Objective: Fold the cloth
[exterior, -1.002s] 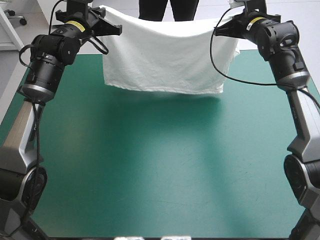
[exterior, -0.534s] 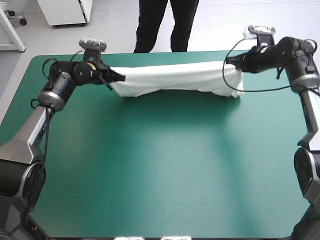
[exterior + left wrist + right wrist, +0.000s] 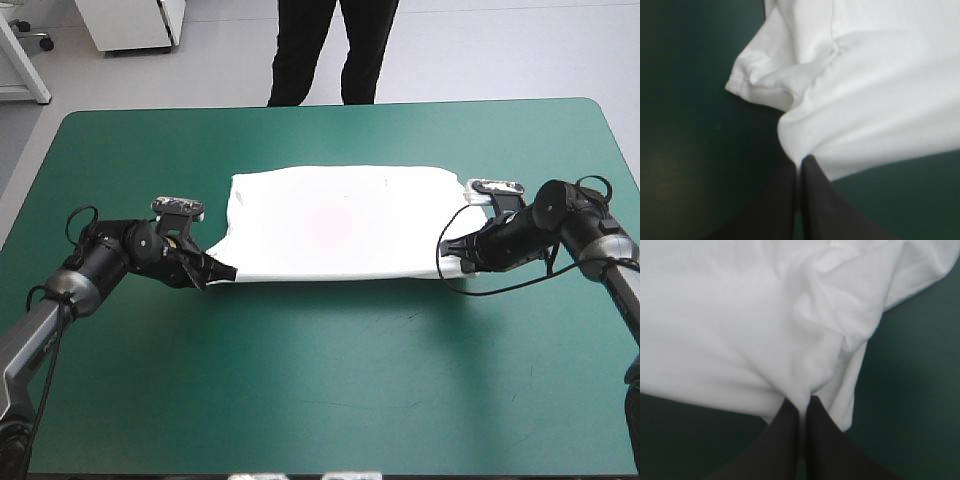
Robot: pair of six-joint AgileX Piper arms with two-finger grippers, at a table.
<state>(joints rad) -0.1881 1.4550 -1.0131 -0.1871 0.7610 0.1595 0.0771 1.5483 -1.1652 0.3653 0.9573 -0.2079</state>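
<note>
The near half of the bench point(image 3: 320, 390) is bare teal-green cover. Past it, about mid-depth, both hands sit low over the cover, one at each near corner of the T-shirt point(image 3: 335, 220). The left hand point(image 3: 226, 271) is clenched on the near left corner. In its wrist view the black fingers meet in a point with a pinch of white cloth caught at the tip. The right hand point(image 3: 449, 251) is likewise clenched on the near right corner, with the cloth gathered into creases just ahead of its fingertips.

From that held edge the T-shirt runs toward the far side. It makes a wide white rectangle, its far part on the bench and its near edge still held up above it, roughly centred left to right, and stops well short of the far edge. Its top is smooth, and the near edge runs straight between the two hands. Beside the left hand a sleeve point(image 3: 752, 82) bunches out from under the top layer. Loose folds crowd the right corner too, which suggests the cloth is doubled over.

As I judge it, one fold is laid and the T-shirt is still being set down, but the task is not finished. The shape is wide and the hands have yet to release. One or two more folds, probably side to side, look needed for a compact bundle. The bunched corners may want tidying first.
</note>
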